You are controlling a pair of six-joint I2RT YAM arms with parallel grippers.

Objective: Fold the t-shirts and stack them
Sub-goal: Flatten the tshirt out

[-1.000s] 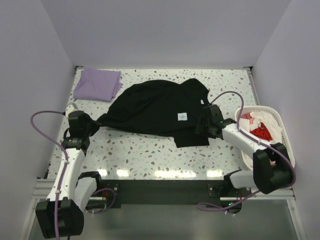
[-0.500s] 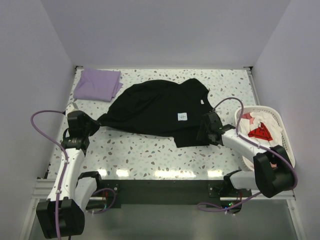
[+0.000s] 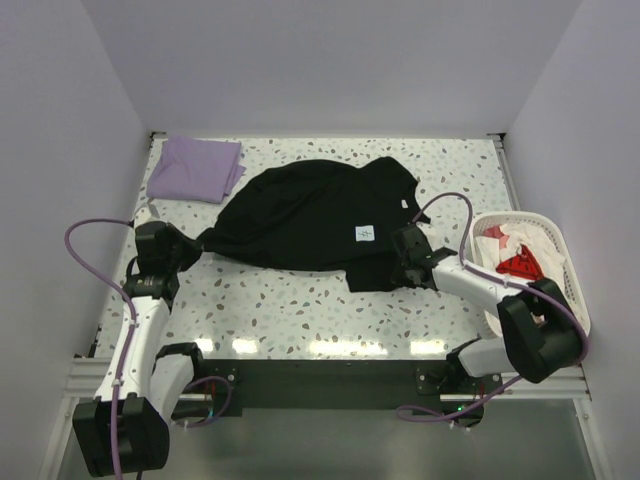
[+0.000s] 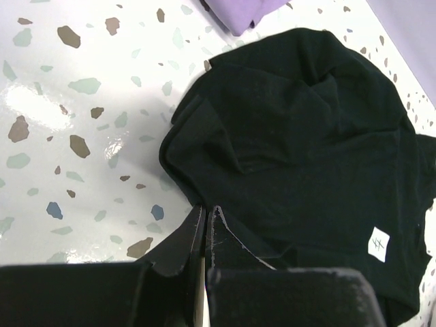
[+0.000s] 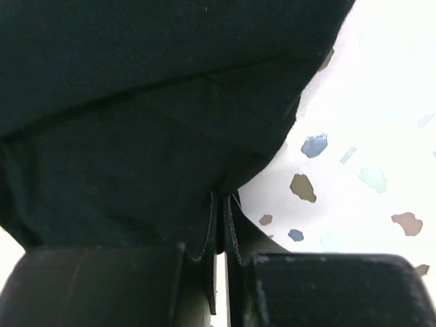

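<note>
The black t-shirt (image 3: 300, 215) lies rumpled in the middle of the table (image 3: 270, 300), with an arm at each end. The left gripper (image 4: 204, 212) has its fingers pressed together on a bunched corner at the shirt's left tip. The right gripper (image 5: 219, 204) is likewise clamped, pinching a fold of cloth at the near right corner. Two pinches at opposite ends probably serve to draw the cloth taut and spread it flat before folding (it is not flat yet: ridges and overlapping layers show in the left wrist view).

The shirt's long axis runs left to right across the table, narrowing to a point at the left gripper and broadening toward the right. Its small white label (image 3: 366, 233) sits right of centre, which suggests the neck lies that way, though the collar itself cannot be made out.

The lavender t-shirt (image 3: 193, 168) rests folded in the far left corner, near the black one's far edge, likely as the base of the stack. The white basket (image 3: 565, 255) of other garments stands at the right edge.
</note>
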